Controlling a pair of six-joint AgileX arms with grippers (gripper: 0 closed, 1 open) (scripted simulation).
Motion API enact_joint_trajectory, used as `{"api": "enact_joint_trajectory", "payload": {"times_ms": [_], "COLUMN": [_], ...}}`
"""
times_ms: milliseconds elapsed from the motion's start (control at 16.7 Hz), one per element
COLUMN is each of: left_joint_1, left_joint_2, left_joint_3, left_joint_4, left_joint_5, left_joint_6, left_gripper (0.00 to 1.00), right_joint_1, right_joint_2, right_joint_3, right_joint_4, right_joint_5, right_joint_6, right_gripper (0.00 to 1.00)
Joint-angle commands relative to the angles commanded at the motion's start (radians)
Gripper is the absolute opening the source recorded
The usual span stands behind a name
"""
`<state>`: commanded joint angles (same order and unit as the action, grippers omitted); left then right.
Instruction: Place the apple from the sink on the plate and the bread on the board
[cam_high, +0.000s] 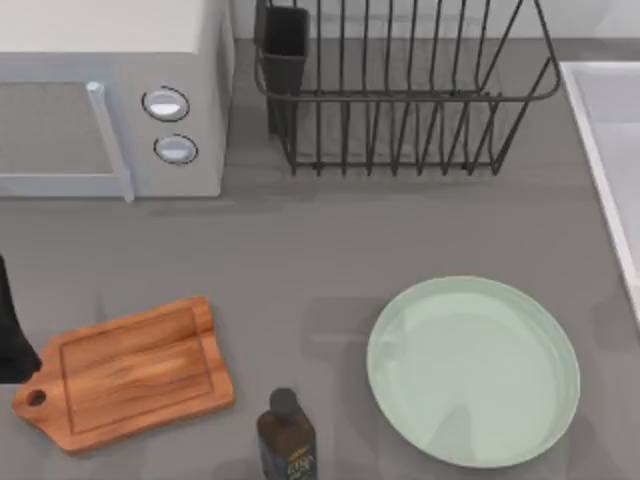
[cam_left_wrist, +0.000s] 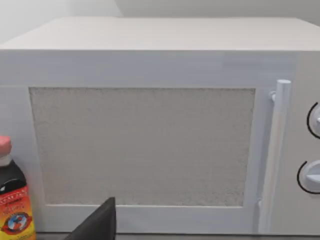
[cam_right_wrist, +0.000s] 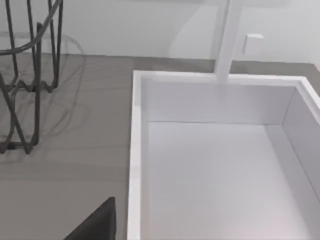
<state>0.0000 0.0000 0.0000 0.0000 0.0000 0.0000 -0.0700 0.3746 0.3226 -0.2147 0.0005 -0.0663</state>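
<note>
Sink (cam_right_wrist: 220, 165) basin faces the right wrist; tool openings: cannot tell for either arm.

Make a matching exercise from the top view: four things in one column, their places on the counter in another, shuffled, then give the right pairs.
Things:
1. board
2. plate
3. microwave
4. dish rack

Places:
A. far side, centre to right
B. near side, right of centre
C. far left corner
D. near left, handle pointing left

Pairs: 1-D, 2-B, 3-C, 4-A
</note>
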Motion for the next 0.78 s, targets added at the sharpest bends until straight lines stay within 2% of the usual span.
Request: {"api": "enact_joint_trajectory", "payload": {"times_ms": [780], "left_joint_1": [0.0], "left_joint_2": [0.0], "left_joint_3": [0.0], "left_joint_4": [0.0], "left_joint_5": [0.0], "left_joint_6": [0.0], "left_gripper": [1.0], "right_joint_1": [-0.212], "right_joint_2": [1.344], "right_joint_3": [0.989], "right_joint_4": [-0.65], "right_joint_5": [0.001], "right_joint_6": [-0.201], "right_gripper": [1.0]}}
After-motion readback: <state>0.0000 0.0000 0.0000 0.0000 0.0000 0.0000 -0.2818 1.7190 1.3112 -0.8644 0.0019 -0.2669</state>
